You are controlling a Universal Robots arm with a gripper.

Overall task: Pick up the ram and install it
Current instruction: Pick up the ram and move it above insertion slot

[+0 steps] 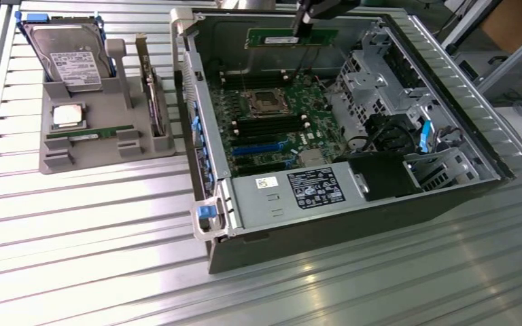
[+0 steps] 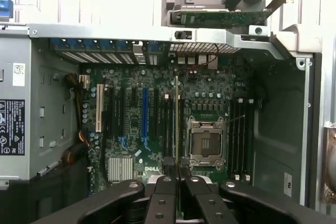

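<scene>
The ram [image 1: 284,39] is a long green stick with a white label. It hangs level above the back of the open computer case [image 1: 209,122], and my gripper [image 1: 304,28] is shut on its upper edge. In the wrist view the ram [image 2: 176,124] shows edge-on as a thin line running out from between my shut fingers [image 2: 164,190]. It hangs over the motherboard [image 2: 131,129], just beside the processor socket [image 2: 206,142] and the black memory slots [image 2: 239,135]. The stick is well above the board and touches nothing.
At the exterior view's left a grey holder [image 1: 54,161] carries a hard drive [image 1: 71,58], a silver processor chip [image 1: 68,115], a second green stick [image 1: 89,134] and a bracketed card [image 1: 152,95]. Inside the case are the power supply [image 1: 302,190] and a drive cage [image 1: 379,68].
</scene>
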